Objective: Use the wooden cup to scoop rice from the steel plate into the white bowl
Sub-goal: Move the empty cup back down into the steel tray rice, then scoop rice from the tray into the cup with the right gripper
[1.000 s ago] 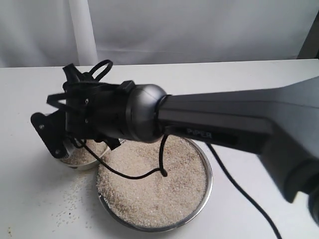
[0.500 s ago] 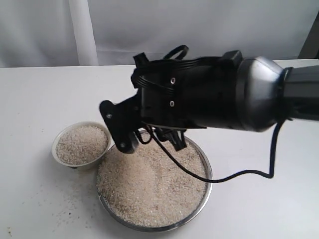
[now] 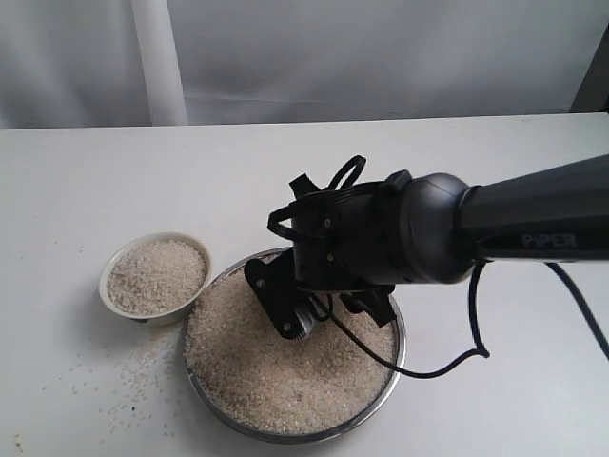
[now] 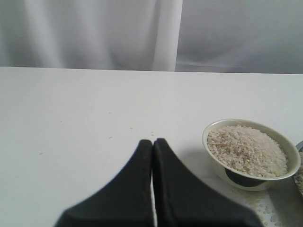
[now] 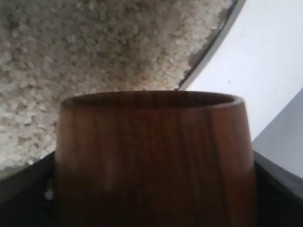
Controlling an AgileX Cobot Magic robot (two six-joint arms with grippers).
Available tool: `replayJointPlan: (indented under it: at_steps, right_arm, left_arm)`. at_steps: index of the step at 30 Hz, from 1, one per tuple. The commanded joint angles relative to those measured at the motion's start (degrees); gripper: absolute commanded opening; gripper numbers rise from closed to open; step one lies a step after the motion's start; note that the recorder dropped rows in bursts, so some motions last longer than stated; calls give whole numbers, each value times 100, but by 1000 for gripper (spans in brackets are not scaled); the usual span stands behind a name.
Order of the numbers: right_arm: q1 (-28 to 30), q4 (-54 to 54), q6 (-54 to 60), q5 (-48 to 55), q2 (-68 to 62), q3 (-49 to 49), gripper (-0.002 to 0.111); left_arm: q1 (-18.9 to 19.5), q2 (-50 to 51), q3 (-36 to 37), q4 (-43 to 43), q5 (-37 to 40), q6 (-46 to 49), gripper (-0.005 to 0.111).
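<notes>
White worktop, seen from the outside camera, carries a steel plate heaped with rice. A cream-white bowl, full of rice, stands just beside the plate at its 10 o'clock. Loose rice lies on the worktop at the bowl's 6 o'clock. A black arm comes in from 3 o'clock. Its right hand hangs low over the rice, between the plate's centre and its 12 o'clock rim. The cup cannot be made out in this view.

Left wrist camera: the left hand is closed, fingertips pressed together, above bare worktop, with the full bowl near it.

Right wrist camera: the right hand grips the wooden cup between dark fingers. The cup's open end faces the rice, close to the plate's rim.
</notes>
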State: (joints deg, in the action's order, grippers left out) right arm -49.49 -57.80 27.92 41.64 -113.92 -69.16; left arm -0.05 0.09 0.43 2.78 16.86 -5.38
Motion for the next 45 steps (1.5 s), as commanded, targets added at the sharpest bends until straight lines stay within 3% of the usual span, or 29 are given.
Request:
replayJointPlan:
  at_steps: [1,10,32,42,45]
  right_arm:
    - [30,-153,15,-58,-197,-27,0]
    - [18,-87,15,-269,-431,-27,0]
    - [-193,2247,15,-1970,-431,-27,0]
    - [-100,2660,15,-1993,-385,27,0]
    - [63,2772,15,-2623,-102,485,0]
  left_arm:
    - [-21,-9,-43,-26,-57,-14,0]
    - [-21,-9,-43,-26,-57,-14,0]
    - [-21,-9,-43,-26,-57,-14,0]
    - [-21,-9,-43,-26,-57,-14,0]
    - [-21,-9,-43,-26,-57,-14,0]
